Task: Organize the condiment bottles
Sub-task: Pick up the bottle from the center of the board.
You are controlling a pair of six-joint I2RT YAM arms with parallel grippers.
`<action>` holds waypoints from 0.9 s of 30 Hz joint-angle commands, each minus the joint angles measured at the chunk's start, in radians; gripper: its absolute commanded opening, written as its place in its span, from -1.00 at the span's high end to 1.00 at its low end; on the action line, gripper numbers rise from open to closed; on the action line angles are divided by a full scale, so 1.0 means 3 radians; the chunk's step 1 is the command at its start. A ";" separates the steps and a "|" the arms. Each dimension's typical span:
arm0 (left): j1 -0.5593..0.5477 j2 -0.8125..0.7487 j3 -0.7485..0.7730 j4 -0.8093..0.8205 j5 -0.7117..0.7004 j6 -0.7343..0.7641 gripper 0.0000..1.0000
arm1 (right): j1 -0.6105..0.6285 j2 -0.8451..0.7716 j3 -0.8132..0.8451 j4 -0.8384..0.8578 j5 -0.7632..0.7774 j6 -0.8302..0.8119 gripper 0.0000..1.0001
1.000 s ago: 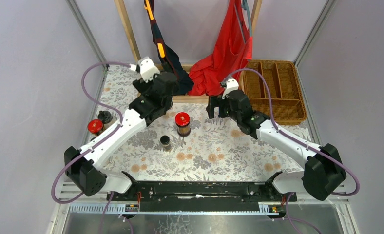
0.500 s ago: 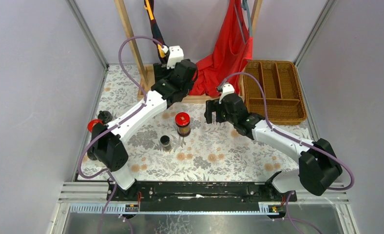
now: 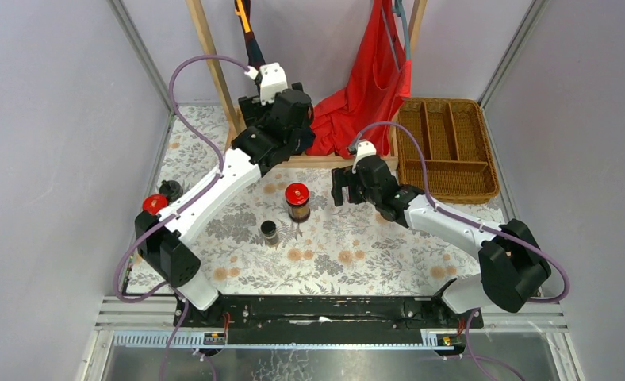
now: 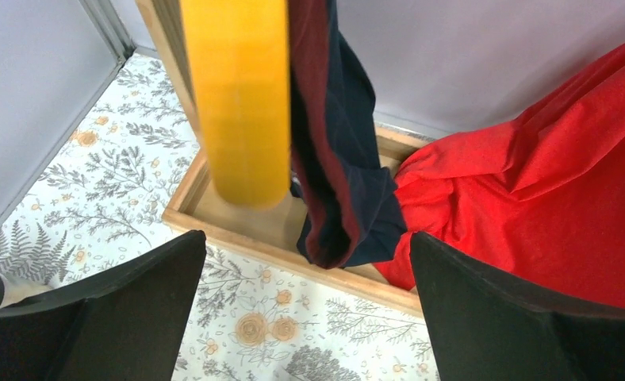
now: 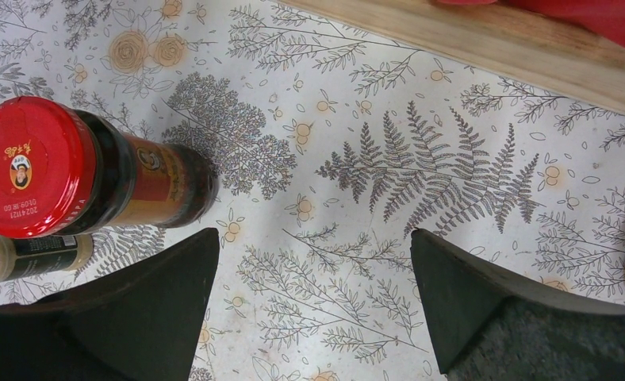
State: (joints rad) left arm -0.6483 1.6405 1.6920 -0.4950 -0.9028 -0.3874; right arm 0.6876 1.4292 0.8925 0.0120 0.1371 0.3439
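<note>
The upright red-lidded jar point(image 3: 297, 200) is seen just left of the nearer right gripper point(image 3: 342, 187), its jaws spread and empty.

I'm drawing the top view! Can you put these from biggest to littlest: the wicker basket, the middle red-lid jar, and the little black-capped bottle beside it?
1. the wicker basket, by far the biggest
2. the red-lid jar
3. the black-capped bottle, the littlest
The gaps in size are clear, so nearness to the camera does not change the order.
</note>
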 commanded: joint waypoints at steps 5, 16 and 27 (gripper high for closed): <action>-0.0008 -0.0491 -0.0738 0.0258 -0.0004 -0.0275 -1.00 | 0.0037 -0.0187 0.0039 0.0099 0.0004 -0.0101 -0.93; -0.0062 -0.0807 -0.1252 0.0243 -0.0259 -0.0505 -1.00 | 0.0040 -0.0487 -0.0109 0.0197 -0.0002 -0.0163 -0.93; -0.0089 -0.1388 -0.2086 0.0550 -0.0277 -0.0525 -1.00 | 0.0040 -0.0427 -0.0069 0.0144 -0.0191 -0.0138 -0.92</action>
State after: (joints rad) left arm -0.6670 1.3136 1.1748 -0.4427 -0.9859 -0.5266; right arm 0.6891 1.3041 0.8642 0.0189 0.1104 0.3058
